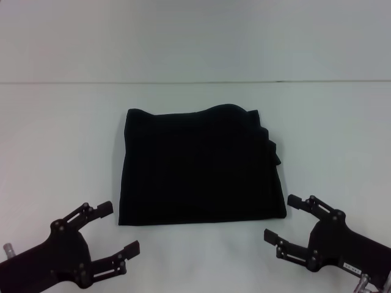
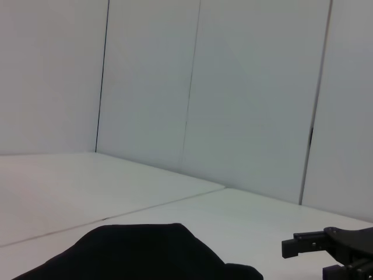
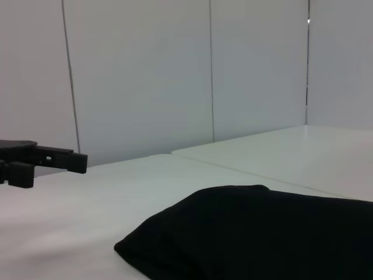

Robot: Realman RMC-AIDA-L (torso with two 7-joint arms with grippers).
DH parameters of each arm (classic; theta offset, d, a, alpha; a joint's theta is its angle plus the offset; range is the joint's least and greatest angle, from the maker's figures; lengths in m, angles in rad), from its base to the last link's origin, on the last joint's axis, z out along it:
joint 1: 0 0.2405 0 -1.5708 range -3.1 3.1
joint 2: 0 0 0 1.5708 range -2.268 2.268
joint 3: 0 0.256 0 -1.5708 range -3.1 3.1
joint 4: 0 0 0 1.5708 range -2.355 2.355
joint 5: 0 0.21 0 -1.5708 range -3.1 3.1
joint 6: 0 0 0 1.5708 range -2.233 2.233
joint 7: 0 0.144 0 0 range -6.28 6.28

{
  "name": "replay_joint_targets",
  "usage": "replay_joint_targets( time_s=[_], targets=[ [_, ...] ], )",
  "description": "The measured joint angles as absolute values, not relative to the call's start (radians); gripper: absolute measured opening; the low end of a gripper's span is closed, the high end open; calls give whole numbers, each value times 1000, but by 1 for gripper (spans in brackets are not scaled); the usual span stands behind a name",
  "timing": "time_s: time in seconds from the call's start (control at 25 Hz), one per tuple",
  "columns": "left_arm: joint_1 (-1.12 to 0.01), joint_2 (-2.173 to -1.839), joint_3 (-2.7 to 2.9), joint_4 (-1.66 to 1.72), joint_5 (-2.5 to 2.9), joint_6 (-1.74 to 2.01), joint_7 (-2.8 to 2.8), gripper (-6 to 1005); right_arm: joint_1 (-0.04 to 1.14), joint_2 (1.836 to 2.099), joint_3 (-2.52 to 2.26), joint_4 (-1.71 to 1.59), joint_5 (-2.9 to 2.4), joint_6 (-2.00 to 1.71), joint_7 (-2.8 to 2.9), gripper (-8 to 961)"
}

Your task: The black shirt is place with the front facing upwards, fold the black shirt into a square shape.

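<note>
The black shirt (image 1: 198,166) lies folded into a roughly square block in the middle of the white table, with layered edges showing on its right side. No lettering shows on it. My left gripper (image 1: 117,229) hovers open off the shirt's near left corner, holding nothing. My right gripper (image 1: 284,218) stands open off the near right corner, also empty. The left wrist view shows the shirt (image 2: 134,254) low in front and the right gripper (image 2: 326,254) farther off. In the right wrist view the shirt (image 3: 262,233) lies close, with the left gripper (image 3: 38,163) beyond it.
The white table (image 1: 61,140) spreads out around the shirt, with a seam line (image 1: 195,82) running across its far side. Pale wall panels (image 2: 233,87) stand behind the table.
</note>
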State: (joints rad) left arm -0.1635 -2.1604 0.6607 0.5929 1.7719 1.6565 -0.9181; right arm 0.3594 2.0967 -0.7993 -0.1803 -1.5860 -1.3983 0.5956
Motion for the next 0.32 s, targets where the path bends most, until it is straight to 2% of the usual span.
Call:
replay_joint_targets(
  time_s=[0.32],
  targets=[
    [-163,-2158,660,598,1780,1658,-917,947,353,2097,-789,-178,-1576,-1405,595,916]
  ],
)
